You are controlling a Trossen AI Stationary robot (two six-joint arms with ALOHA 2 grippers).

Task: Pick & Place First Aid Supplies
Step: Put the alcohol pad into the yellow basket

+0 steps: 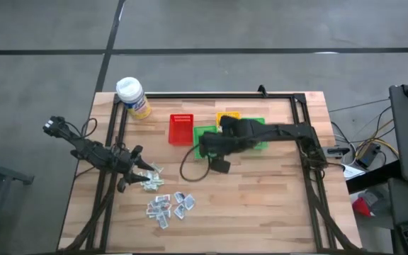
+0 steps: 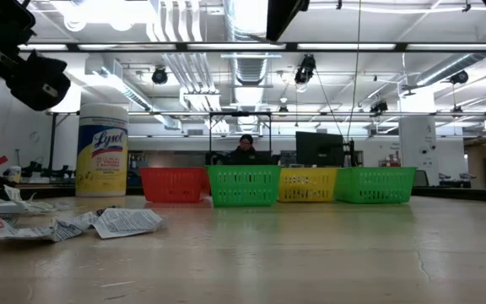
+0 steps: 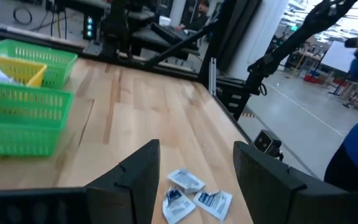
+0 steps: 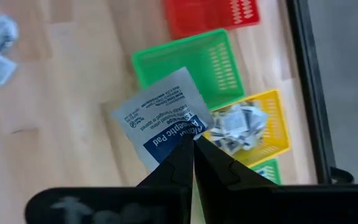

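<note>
Below the right gripper (image 4: 192, 144) stand the green bin (image 4: 188, 65) and yellow bin (image 4: 261, 127), packed close. Bare table (image 1: 261, 191) lies open toward the packets (image 1: 167, 205), which crowd beneath the left gripper (image 3: 194, 171).

Small white packets (image 1: 167, 204) lie scattered flat on the wood near the left front; several more, crumpled, fill the yellow bin (image 4: 272, 127). One blue-and-white antiseptic packet (image 4: 163, 124) hangs pinched by one edge above the green bin (image 4: 194, 62).

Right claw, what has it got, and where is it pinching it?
The right gripper is shut on an antiseptic packet, pinching its corner. The left gripper holds nothing.
</note>
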